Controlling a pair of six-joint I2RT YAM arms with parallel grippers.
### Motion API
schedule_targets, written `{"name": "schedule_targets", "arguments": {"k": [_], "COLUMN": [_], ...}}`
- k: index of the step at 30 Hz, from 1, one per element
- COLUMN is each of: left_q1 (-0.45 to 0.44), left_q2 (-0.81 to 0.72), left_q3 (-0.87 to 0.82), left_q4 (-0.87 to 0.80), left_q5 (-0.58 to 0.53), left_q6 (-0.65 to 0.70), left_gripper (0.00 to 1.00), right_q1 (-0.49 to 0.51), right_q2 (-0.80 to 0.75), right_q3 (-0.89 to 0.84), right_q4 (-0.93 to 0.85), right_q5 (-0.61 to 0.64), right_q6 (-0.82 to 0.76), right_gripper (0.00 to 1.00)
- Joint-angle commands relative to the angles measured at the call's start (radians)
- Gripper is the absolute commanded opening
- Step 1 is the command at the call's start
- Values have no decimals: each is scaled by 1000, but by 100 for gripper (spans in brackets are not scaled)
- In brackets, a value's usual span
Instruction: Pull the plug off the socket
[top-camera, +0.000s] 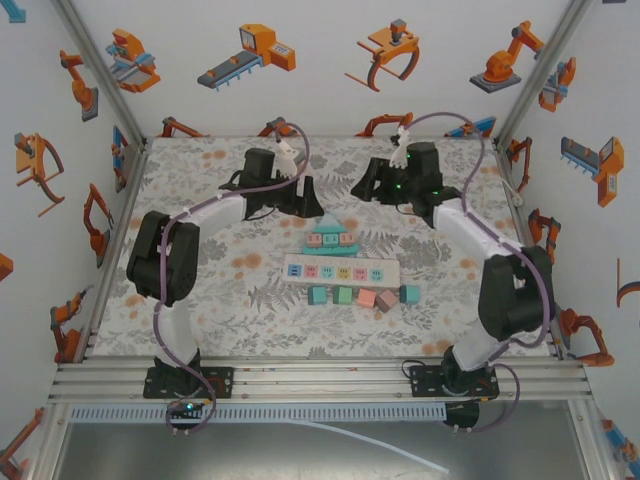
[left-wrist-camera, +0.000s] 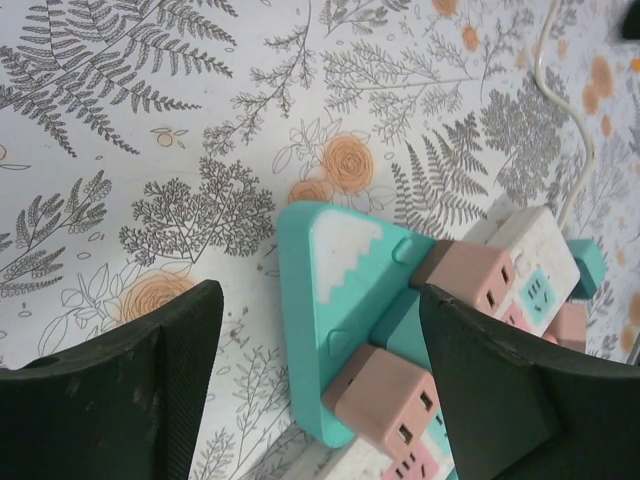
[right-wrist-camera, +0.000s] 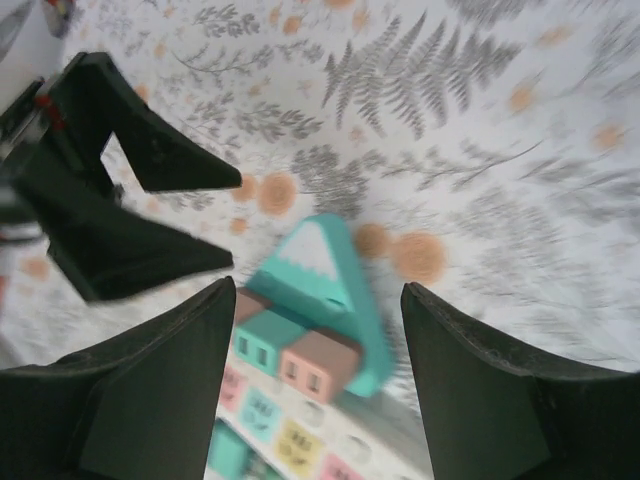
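Near to far, top view:
- Floral counter (top-camera: 200, 300). A row of five loose cubes (top-camera: 362, 296) (teal, green, pink, brown, teal) sits just near of the white power strip (top-camera: 340, 270).
- The strip lies left-right at mid-counter, with coloured socket faces along its top.
- Teal triangular plug (top-camera: 332, 236) is on the strip's far side, apex pointing far, with a white snowcap print. It has pink, teal and pink cubes along its near edge, and these stop just short of the strip's far edge. Can't tell whether they're seated in it.
- Left gripper (top-camera: 305, 200) is just far-left of the plug and off it. Left wrist view: gripper (left-wrist-camera: 320, 300) wide, nothing held, plug (left-wrist-camera: 320, 270) below the gap.
- Right gripper (top-camera: 365, 185) is far-right of the plug and apart from it. Right wrist view is blurry: gripper (right-wrist-camera: 318, 292) spread, nothing between the fingers, plug (right-wrist-camera: 320, 270) below, left gripper (right-wrist-camera: 120, 200) at upper left.
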Motion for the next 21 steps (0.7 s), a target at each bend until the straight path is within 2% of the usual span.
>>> {"name": "schedule_targets", "arguments": {"k": [1, 4, 7, 11, 16, 21], "left_q1": [-24, -57, -88, -112, -114, -113], "left_q2": [41, 56, 75, 86, 99, 115], "left_q3": [18, 29, 54, 74, 94, 102], "left_q4": [54, 7, -67, -131, -190, -213], "left_q5": [-7, -43, -93, -166, -205, -216], "left_q6": [-90, -66, -26, 25, 64, 93], "left_gripper": [73, 73, 72, 68, 63, 60], "right_q1": [11, 13, 12, 26, 86, 127], "right_q2": [-103, -171, -205, -183, -101, -12], "right_q3": [-65, -141, -211, -244, -250, -255], "right_q4": [-141, -160, -118, -62, -10, 83], "right_q5": [-19, -159, -286, -396, -369, -309], "right_q6": [-500, -852, -1097, -1228, -1321, -1327], "right_gripper": [65, 65, 63, 61, 61, 59]}}
